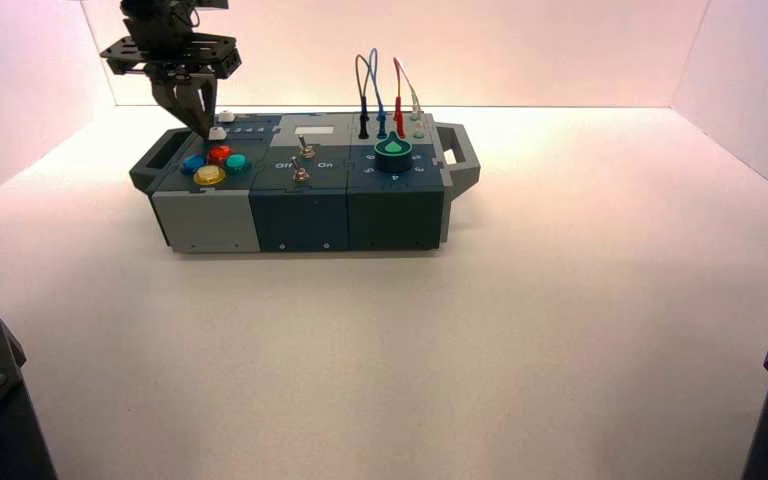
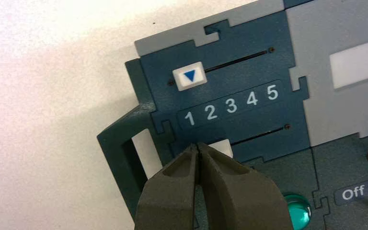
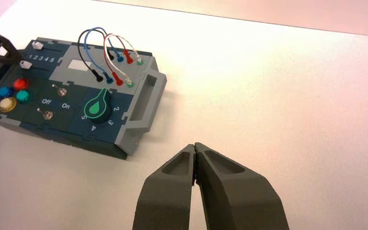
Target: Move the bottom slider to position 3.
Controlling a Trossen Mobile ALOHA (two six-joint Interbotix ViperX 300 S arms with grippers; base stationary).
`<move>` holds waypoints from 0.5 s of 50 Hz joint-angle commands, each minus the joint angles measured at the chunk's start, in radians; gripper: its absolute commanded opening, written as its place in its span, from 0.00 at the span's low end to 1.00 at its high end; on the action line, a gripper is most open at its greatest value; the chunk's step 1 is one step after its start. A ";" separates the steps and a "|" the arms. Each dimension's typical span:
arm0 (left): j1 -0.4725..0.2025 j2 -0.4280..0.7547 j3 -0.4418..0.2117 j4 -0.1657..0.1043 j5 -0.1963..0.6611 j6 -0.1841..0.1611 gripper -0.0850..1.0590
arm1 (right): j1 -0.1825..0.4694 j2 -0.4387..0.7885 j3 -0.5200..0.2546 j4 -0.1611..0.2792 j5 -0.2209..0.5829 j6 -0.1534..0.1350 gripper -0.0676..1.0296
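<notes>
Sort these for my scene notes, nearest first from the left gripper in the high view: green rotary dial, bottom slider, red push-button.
1. Bottom slider: right at the gripper.
2. Red push-button: box's left section.
3. Green rotary dial: box's right section.

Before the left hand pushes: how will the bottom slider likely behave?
The bottom slider probably runs only along its straight slot, so a push across it likely gains little. Its small, rigid-looking cap probably won't flex. The closed left hand sits at the cap's low-number side, so a push toward the higher numbers may slip off the smooth-looking edge if angled.
</notes>
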State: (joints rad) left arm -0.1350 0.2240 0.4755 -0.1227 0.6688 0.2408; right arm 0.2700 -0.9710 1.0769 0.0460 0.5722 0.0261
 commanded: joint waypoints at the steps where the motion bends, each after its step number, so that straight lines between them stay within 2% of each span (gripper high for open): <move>1: -0.011 -0.012 -0.020 -0.002 -0.003 0.005 0.05 | 0.005 0.000 -0.032 0.003 -0.006 -0.002 0.04; 25: -0.034 -0.008 -0.020 -0.002 -0.003 0.005 0.05 | 0.005 -0.003 -0.031 0.003 -0.006 -0.002 0.04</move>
State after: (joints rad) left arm -0.1565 0.2286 0.4755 -0.1227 0.6688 0.2408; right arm 0.2700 -0.9771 1.0769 0.0460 0.5722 0.0245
